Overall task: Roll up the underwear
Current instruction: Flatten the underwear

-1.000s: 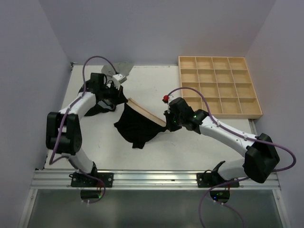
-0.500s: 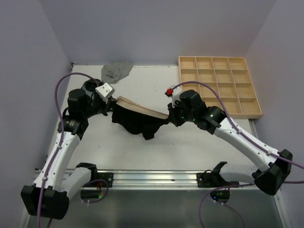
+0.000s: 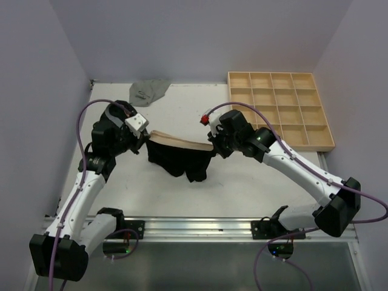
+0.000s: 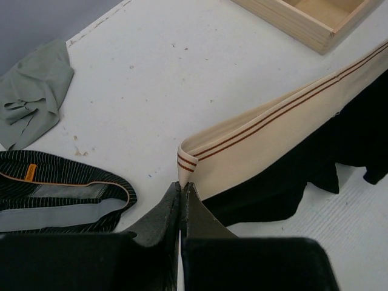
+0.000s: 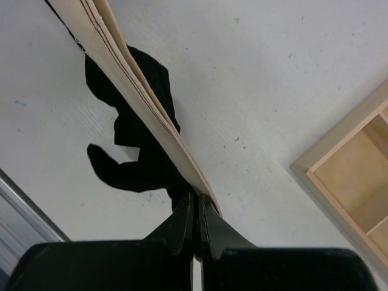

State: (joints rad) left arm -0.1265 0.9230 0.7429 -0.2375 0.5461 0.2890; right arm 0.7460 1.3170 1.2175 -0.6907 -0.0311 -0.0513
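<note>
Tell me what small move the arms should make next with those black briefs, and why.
Probably lower both arms together to lay the black briefs flat on the table. The left end effector and right end effector each pinch one end of the tan waistband, pulled taut, with the cloth hanging loose below.

Blocked between left gripper [image 4: 180, 187] and right gripper [image 5: 195, 195] by black tan-waistbanded cloth briefs [image 3: 182, 160]. Near left gripper, striped black briefs [image 4: 54, 170] and crumpled grey cloth [image 4: 33, 91]; past right gripper, pale wooden grid tray [image 3: 280, 109]. Otherwise open white tabletop [image 3: 194, 109].
</note>
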